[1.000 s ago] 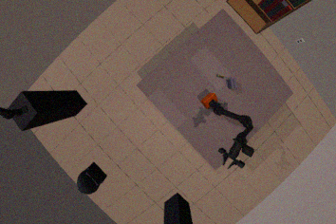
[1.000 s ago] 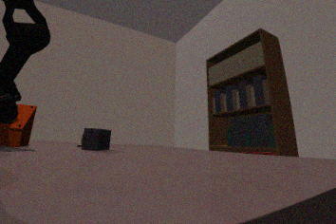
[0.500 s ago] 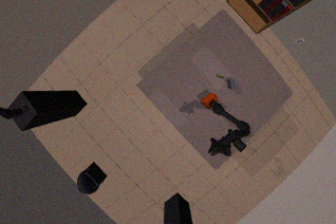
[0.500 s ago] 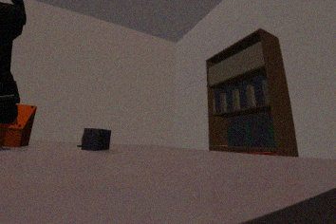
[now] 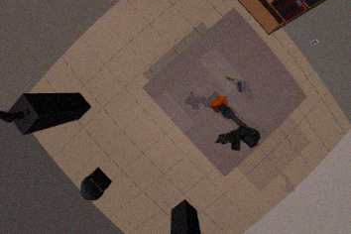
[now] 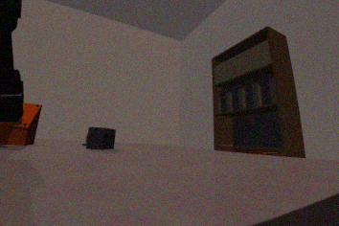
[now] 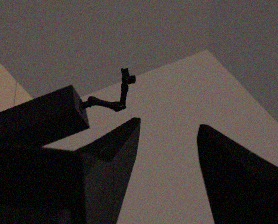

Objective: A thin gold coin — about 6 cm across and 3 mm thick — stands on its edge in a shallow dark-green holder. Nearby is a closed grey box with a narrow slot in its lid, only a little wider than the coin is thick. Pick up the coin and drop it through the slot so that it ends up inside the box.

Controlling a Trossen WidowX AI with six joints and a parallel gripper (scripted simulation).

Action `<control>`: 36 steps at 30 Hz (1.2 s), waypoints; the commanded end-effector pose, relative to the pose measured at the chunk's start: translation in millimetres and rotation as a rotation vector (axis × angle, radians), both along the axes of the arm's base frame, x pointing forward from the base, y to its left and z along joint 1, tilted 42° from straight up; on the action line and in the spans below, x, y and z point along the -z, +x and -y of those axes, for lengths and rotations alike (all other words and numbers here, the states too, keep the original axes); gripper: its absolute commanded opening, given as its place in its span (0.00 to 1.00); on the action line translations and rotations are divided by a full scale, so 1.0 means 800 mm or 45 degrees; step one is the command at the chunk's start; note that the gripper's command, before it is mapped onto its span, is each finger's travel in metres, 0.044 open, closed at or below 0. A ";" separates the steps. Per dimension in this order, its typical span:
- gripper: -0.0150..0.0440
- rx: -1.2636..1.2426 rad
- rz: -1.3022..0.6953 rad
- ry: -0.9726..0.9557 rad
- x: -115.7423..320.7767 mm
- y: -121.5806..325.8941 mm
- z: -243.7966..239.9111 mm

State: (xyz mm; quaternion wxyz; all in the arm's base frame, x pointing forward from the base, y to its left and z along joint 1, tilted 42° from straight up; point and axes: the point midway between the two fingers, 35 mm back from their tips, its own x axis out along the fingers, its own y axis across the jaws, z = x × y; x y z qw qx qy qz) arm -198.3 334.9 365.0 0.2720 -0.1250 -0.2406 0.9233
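Observation:
The gold coin [image 5: 230,78] shows as a small yellowish streak beside the box; its dark-green holder is too small to tell apart. The grey box [image 5: 242,86] [image 6: 101,138] stands right next to it on the table; its slot cannot be made out. My gripper [image 7: 168,128] [image 5: 218,140] has its fingers partly apart with nothing between them. It is raised, well away from coin and box, on the other side of the arm's base. Neither coin nor box shows in the wrist view, which looks out at the room. The gripper's tips are not visible in the exterior view.
An orange block [image 5: 218,103] [image 6: 30,122] is at the arm's base, near the box. The arm [image 5: 240,123] folds back from it. A bookshelf [image 5: 265,12] [image 6: 292,98] and several dark furnishings, one a dark block [image 5: 50,111] [image 7: 45,115], stand beyond the table.

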 end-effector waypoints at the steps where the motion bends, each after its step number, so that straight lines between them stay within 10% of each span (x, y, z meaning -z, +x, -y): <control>1: 0.53 0.118 -0.030 -0.168 0.024 0.023 -0.026; 19: 0.53 1.370 -0.597 -1.422 0.235 0.269 -0.129; 36: 0.53 3.101 -1.483 -1.925 0.423 0.519 0.028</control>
